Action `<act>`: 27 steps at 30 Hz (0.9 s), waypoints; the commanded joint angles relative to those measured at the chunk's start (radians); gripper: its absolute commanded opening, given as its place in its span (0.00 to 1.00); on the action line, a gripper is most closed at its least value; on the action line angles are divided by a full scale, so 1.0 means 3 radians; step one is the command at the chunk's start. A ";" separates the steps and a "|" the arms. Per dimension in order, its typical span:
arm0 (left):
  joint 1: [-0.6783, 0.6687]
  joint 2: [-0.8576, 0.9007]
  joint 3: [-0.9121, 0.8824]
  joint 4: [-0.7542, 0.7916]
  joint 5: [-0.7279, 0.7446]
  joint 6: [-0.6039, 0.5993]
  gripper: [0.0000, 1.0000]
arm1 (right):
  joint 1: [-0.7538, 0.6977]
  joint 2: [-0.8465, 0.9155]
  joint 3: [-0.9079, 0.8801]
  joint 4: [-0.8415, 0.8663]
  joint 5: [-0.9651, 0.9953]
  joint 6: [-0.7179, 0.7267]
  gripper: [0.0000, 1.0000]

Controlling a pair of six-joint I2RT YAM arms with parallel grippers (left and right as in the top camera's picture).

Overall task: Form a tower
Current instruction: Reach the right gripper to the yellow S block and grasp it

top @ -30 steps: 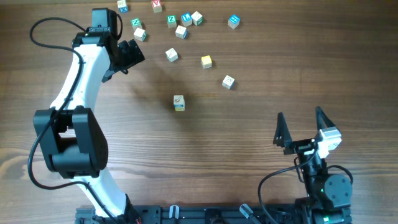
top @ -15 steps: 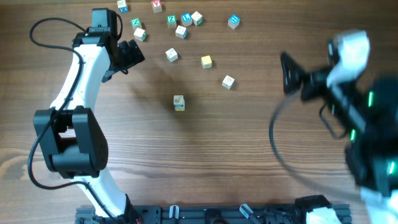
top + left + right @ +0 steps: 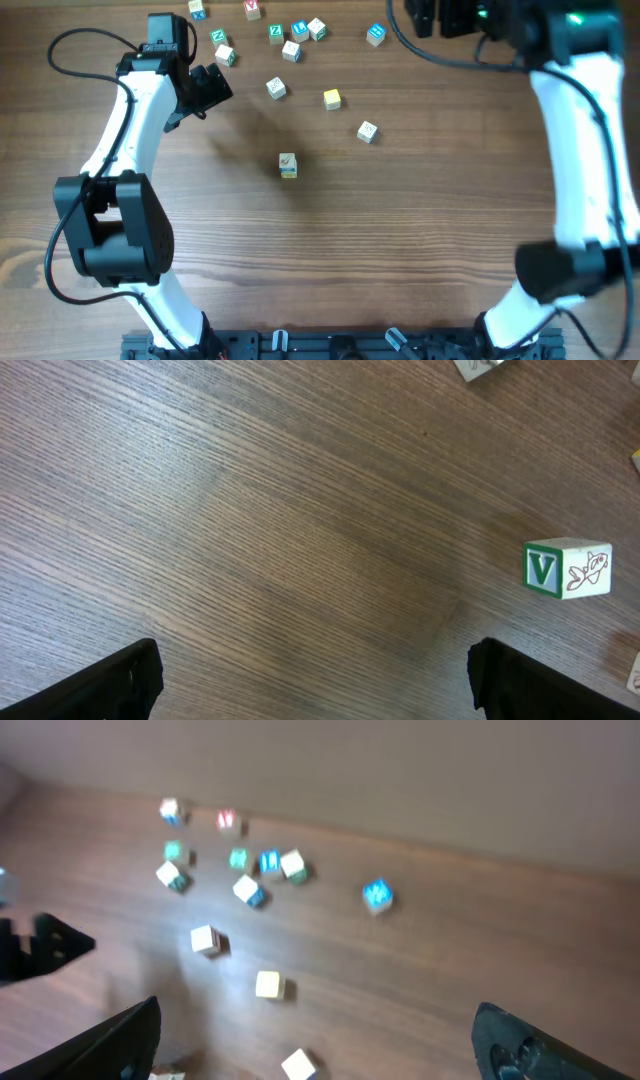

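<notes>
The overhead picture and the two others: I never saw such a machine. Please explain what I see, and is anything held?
Two robot arms stand at a wooden table. The overhead picture looks down from above: the left gripper and the right gripper are both open and hold nothing. The other two pictures come from cameras on the wrists; the dark shapes in their lower corners are the fingers. Small printed cubes lie scattered toward the far side. A narrow stack, the tower, stands alone near the middle.

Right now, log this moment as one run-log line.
tower: standing mid-table, untouched | left gripper: open, empty | right gripper: open, empty | loose cubes: scattered far side
</notes>
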 commanded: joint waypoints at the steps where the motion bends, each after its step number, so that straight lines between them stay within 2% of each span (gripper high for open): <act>1: 0.0018 -0.0043 0.0027 -0.0001 -0.0043 -0.0032 1.00 | -0.0010 0.0341 0.0078 0.0074 -0.0361 0.0568 0.93; 3: 0.0018 -0.0043 0.0027 -0.0001 -0.0045 -0.0031 1.00 | 0.0036 0.0534 0.0075 0.0123 -0.0487 0.0642 0.68; 4: 0.0018 -0.0043 0.0027 -0.0001 -0.0043 -0.0032 1.00 | 0.0085 0.0636 0.0075 0.0141 -0.0464 0.0640 0.50; 5: 0.0018 -0.0043 0.0027 -0.0001 -0.0045 -0.0032 1.00 | 0.0131 0.0717 0.0075 0.0154 -0.0412 0.0638 0.39; 8: 0.0018 -0.0043 0.0027 -0.0001 -0.0043 -0.0031 1.00 | 0.0355 0.1011 0.0072 0.0193 -0.0112 0.0562 0.32; 9: 0.0018 -0.0043 0.0027 -0.0001 -0.0045 -0.0032 1.00 | 0.0427 0.1099 0.0072 0.0207 -0.0038 0.0492 0.33; 10: 0.0018 -0.0043 0.0027 -0.0001 -0.0045 -0.0032 1.00 | 0.0482 0.1162 0.0071 0.0220 -0.0019 0.0415 0.41; 13: 0.0018 -0.0043 0.0027 -0.0001 -0.0043 -0.0032 1.00 | 0.0600 0.1367 0.0069 0.0319 -0.0088 0.0294 0.96; 14: 0.0018 -0.0043 0.0027 -0.0001 -0.0045 -0.0032 1.00 | 0.0635 0.1453 0.0069 0.0359 -0.0169 0.0291 0.99; 19: 0.0018 -0.0043 0.0027 -0.0001 -0.0045 -0.0031 1.00 | 0.0721 0.1736 0.0048 0.0407 -0.0170 0.0303 1.00; 23: 0.0018 -0.0043 0.0027 -0.0001 -0.0045 -0.0031 1.00 | 0.0804 0.1944 0.0025 0.0430 0.0287 0.0304 0.76; 27: 0.0018 -0.0043 0.0027 -0.0001 -0.0045 -0.0031 1.00 | 0.0877 0.2017 0.0025 0.0484 0.0415 0.0291 0.72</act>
